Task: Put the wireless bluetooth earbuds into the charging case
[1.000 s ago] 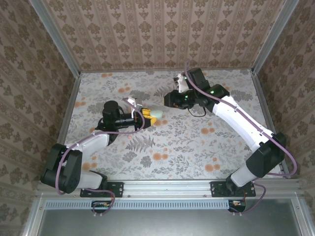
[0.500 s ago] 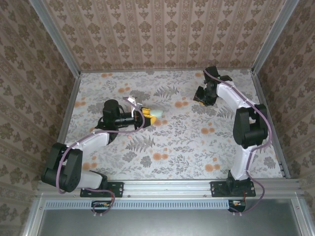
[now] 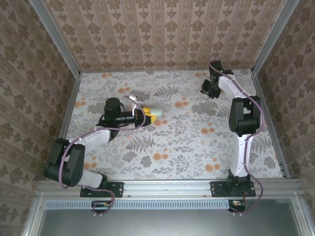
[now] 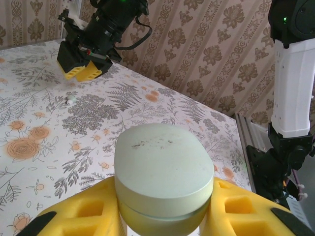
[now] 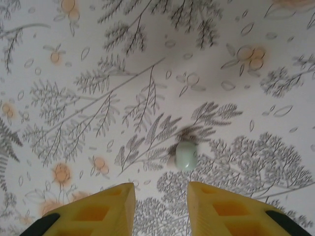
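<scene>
The charging case [image 4: 165, 172] is a pale green oval with its lid down, and my left gripper [image 4: 165, 219] is shut on it between yellow fingers [image 4: 74, 216]. From above, the left gripper [image 3: 149, 117] holds the case [image 3: 157, 114] near the middle left of the floor. A tiny greenish-white earbud [image 5: 186, 156] lies on the patterned floor just beyond my right gripper [image 5: 161, 206], which is open with nothing between its fingers. From above, the right gripper [image 3: 207, 89] is at the far right. The left wrist view shows the right gripper [image 4: 84, 70] hovering over a small pale speck [image 4: 72, 100].
A small pale oval thing [image 3: 123, 90] lies toward the back right of the floor. Patterned walls close in the floor at the back and sides, with a metal rail [image 3: 268, 118] along the right edge. The right arm's white link [image 4: 293, 83] stands close on the right.
The right arm swung from the middle of the floor to the far right corner and now hangs over the earbud. The left gripper stays put with the case.
</scene>
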You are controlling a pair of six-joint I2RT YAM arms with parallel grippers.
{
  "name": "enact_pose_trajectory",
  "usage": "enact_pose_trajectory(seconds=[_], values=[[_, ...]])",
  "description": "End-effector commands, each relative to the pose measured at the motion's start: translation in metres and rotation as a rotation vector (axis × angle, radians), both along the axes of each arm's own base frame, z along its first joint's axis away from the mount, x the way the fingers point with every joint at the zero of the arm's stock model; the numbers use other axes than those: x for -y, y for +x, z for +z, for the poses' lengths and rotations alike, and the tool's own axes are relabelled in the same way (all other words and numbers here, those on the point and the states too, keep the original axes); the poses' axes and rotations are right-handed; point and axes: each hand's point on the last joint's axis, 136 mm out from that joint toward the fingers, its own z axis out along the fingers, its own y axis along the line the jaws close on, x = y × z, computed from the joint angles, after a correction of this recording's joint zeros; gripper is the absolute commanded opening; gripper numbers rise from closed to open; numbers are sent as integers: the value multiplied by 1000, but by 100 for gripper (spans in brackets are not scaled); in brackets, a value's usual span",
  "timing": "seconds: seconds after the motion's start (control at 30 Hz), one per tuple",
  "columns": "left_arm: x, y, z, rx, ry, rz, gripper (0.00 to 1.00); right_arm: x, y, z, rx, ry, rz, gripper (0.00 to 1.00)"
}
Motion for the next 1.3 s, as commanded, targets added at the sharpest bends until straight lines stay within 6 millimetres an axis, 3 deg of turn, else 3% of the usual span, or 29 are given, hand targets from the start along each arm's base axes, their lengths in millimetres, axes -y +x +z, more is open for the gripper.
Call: enact_pose_trajectory(seconds=[0.0,0.5,0.77,0.93,1.03,1.27], values=[[0,5,12,46,-16,-18,0,12,0,-15,-59,-49,12,34],[-1,11,8,27,-14,-14,0,6,1,-58,-129,-24,46,28],[-2,12,8,19,-16,-12,0,-1,-3,-59,-137,-16,69,22],[-3,11,9,18,-17,-10,0,-7,-9,-58,-137,-14,79,32],[-4,10,10,22,-18,-9,0,-8,-13,-59,-144,-12,79,34],[-5,7,10,23,-18,-5,0,-13,-18,-61,-148,-10,88,26]])
